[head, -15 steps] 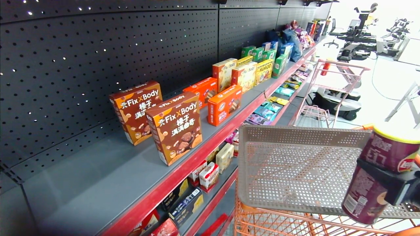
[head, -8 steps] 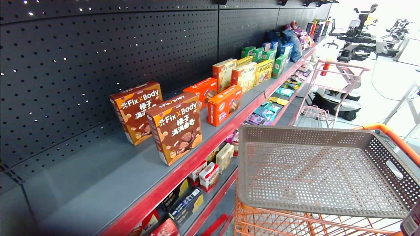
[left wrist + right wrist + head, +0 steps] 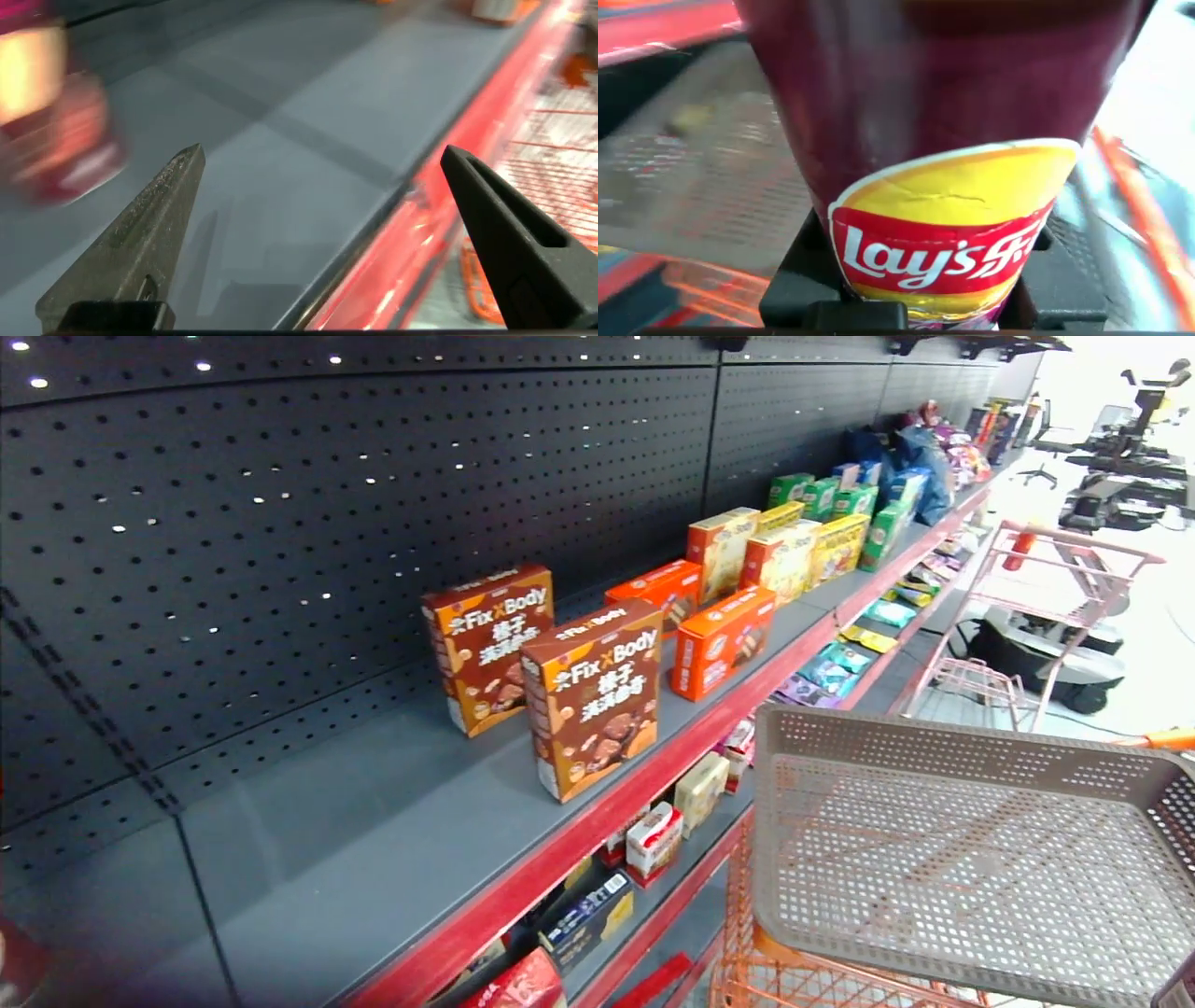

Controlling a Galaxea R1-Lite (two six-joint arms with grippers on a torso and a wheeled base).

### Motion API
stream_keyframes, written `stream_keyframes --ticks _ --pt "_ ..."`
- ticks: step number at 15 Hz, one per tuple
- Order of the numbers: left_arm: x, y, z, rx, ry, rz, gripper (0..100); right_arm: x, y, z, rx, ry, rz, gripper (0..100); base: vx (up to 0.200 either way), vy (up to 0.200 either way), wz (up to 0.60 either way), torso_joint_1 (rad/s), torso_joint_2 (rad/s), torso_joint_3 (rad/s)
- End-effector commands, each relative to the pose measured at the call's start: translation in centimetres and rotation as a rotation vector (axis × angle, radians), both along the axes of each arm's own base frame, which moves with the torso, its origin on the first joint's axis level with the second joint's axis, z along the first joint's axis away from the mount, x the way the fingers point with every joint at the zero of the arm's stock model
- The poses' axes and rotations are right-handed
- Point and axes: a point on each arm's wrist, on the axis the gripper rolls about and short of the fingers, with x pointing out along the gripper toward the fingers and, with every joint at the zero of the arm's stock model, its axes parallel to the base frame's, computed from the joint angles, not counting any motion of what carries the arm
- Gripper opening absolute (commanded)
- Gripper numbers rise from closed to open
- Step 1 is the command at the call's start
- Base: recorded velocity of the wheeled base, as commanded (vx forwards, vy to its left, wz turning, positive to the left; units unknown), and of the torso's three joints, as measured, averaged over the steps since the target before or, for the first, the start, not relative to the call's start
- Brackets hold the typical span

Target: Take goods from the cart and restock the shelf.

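Observation:
My right gripper (image 3: 910,303) is shut on a maroon chip can (image 3: 943,140) with a yellow and red label, which it holds over the cart's grey perforated basket (image 3: 934,747). A sliver of the can (image 3: 1182,993) shows at the head view's lower right corner. My left gripper (image 3: 322,243) is open with nothing between its fingers. It hangs just above the bare grey shelf board (image 3: 308,112), near the shelf's red front edge (image 3: 486,159). A blurred maroon item (image 3: 56,121) stands on the board beyond it.
Two brown cookie boxes (image 3: 593,695) stand mid-shelf, with orange boxes (image 3: 721,639) and several yellow and green ones farther along. The shelf board (image 3: 355,821) left of the brown boxes is bare. Lower shelves (image 3: 653,831) hold packets. A pink cart (image 3: 1055,607) stands beyond.
The right gripper with the can dropped out past the head view's lower right edge. The head camera has turned, so the shelf and cart now sit farther right.

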Motion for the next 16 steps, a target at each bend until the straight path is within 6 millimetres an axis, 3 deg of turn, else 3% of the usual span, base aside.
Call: stream_keyframes --ticks 1,16 --pt "0.0 0.0 0.0 0.000 0.001 0.000 100 0.0 0.0 -0.1 0.000 0.004 0.003 0 0.000 0.000 0.60 0.002 0.01 0.007" --pt "0.0 0.0 0.0 0.000 0.001 0.000 100 -0.4 0.0 -1.3 0.003 0.033 0.009 0 0.000 0.000 0.60 0.002 0.00 0.003"
